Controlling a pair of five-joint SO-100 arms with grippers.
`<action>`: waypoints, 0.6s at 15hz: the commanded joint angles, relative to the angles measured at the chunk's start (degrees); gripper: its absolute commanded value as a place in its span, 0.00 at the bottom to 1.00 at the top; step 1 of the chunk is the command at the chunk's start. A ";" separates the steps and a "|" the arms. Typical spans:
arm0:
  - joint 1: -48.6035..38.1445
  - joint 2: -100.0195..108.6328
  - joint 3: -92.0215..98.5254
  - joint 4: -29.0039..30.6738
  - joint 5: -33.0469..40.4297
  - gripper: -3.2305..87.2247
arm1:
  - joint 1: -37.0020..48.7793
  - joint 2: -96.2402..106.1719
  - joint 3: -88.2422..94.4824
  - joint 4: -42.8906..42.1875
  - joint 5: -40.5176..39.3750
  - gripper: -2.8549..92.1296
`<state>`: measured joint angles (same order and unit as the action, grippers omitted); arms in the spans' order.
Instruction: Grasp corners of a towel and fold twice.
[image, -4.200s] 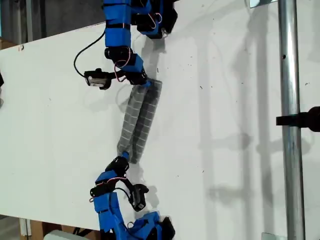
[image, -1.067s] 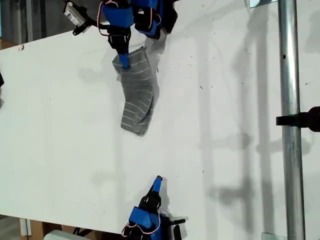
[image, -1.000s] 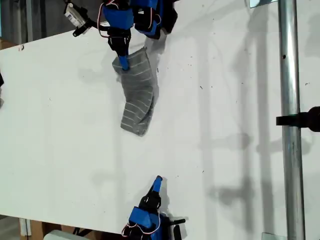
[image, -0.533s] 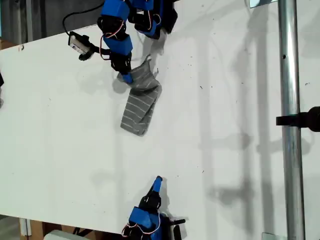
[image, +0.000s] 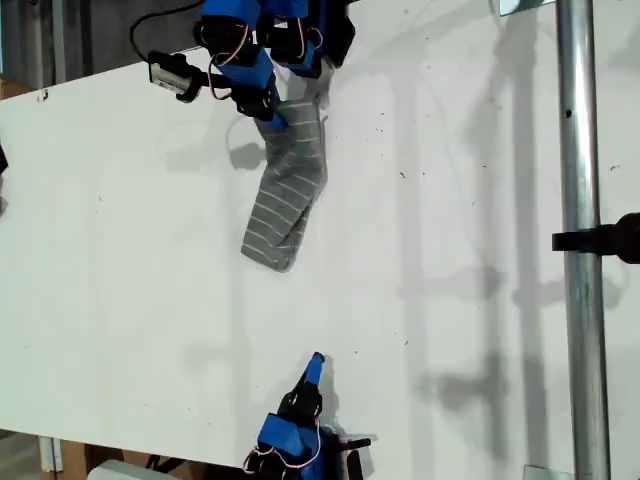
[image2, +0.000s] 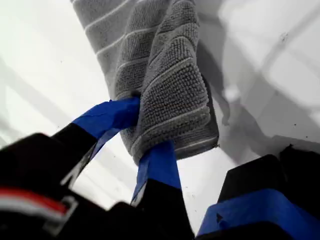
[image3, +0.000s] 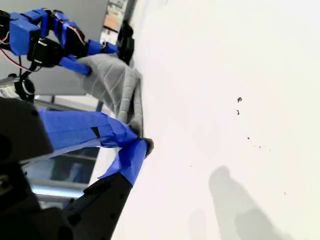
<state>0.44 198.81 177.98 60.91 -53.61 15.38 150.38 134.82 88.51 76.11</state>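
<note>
The big white surface fills the exterior view, with a shiny metal pole along that view's right side. The towel lies bunched in a long strip near the top of the exterior view, one end lifted up. My first gripper has its jaws pinched tight on that lifted end. My second gripper sits well apart from the towel, low in the exterior view, its jaws closed with nothing in them.
</note>
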 joint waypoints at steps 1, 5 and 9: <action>0.88 0.26 0.26 0.09 -0.26 0.04 | -5.98 1.14 -2.02 7.47 7.47 0.38; 0.88 0.26 0.26 -0.26 0.09 0.04 | -16.00 -0.97 5.71 5.62 16.44 0.36; 1.76 0.26 0.26 -0.18 -0.62 0.03 | -16.08 -23.29 4.57 1.05 17.84 0.33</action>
<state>1.67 198.81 177.98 60.91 -53.61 -0.35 134.82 141.94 90.09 93.34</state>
